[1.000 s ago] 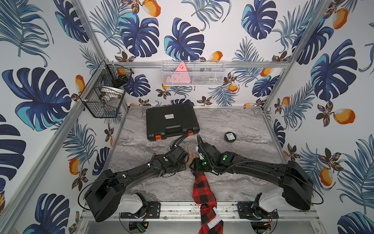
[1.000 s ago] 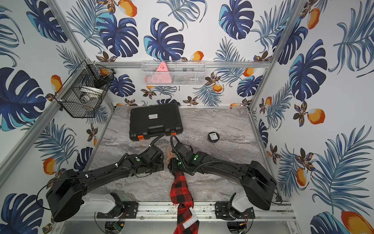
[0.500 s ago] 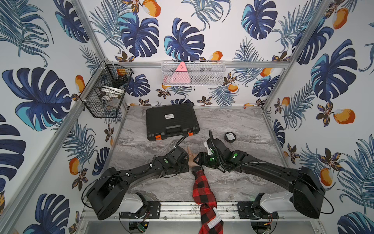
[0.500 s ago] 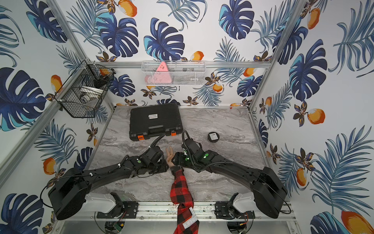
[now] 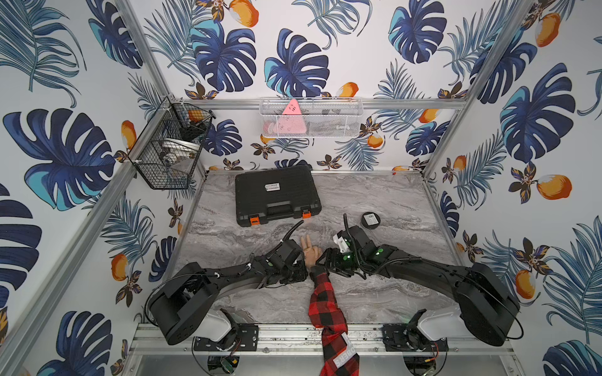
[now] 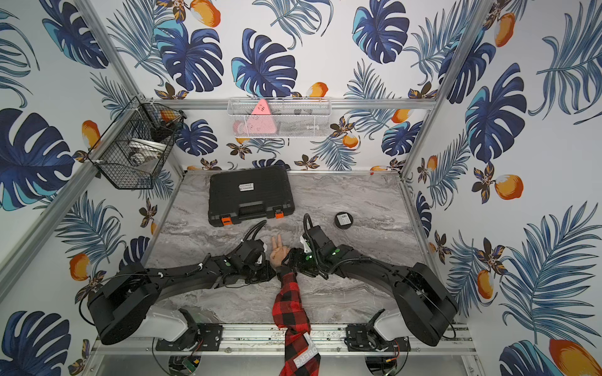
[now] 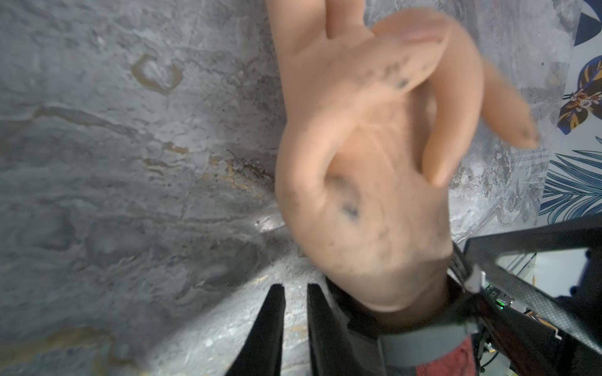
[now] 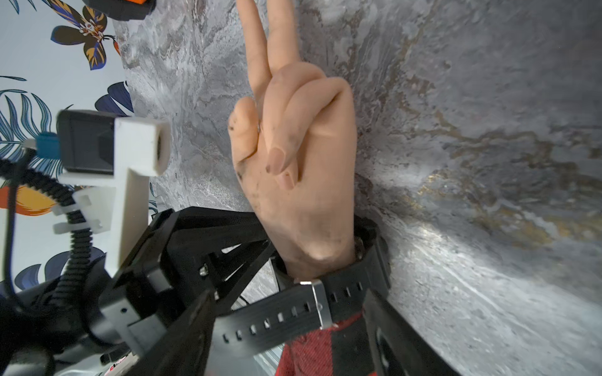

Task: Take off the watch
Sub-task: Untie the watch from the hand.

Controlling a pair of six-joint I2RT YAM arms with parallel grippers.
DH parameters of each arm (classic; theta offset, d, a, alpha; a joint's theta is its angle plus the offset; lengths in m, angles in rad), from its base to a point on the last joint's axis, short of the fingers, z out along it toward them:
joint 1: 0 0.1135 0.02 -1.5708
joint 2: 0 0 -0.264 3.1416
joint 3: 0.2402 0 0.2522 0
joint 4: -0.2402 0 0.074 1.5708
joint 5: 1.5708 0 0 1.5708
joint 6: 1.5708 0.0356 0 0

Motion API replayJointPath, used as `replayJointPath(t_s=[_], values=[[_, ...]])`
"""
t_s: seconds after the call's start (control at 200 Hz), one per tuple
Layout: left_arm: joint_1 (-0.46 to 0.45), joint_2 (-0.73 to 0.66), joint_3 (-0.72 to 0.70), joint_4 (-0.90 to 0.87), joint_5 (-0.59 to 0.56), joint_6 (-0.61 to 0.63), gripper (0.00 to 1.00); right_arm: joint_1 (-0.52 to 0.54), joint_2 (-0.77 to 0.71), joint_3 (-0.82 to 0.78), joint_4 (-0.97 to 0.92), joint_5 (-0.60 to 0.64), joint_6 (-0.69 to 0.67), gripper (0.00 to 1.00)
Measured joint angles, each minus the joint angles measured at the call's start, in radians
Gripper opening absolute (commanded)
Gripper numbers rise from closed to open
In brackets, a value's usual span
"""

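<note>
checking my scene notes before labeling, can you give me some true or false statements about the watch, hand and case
1. The watch is around the wrist of the mannequin hand. True.
2. The mannequin hand has all fingers stretched out. False: two are extended, the others curled.
3. The black case stands open. False: it is closed.
4. The round puck lies on the table, apart from the case. True.
5. The sleeve is plain blue. False: it is red-and-black plaid.

Matt black plastic watch (image 8: 270, 320), metal buckle (image 8: 321, 304), glossy marbled table (image 8: 488, 130)
</note>
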Motion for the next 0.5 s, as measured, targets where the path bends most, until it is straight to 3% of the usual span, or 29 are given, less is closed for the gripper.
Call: replayJointPath(t_s=[0.5], values=[[-0.010, 0.019, -0.004, 0.029, 0.005, -0.006, 0.18, -0.001, 0.000, -0.050, 0.188, -0.138, 0.102, 0.72]])
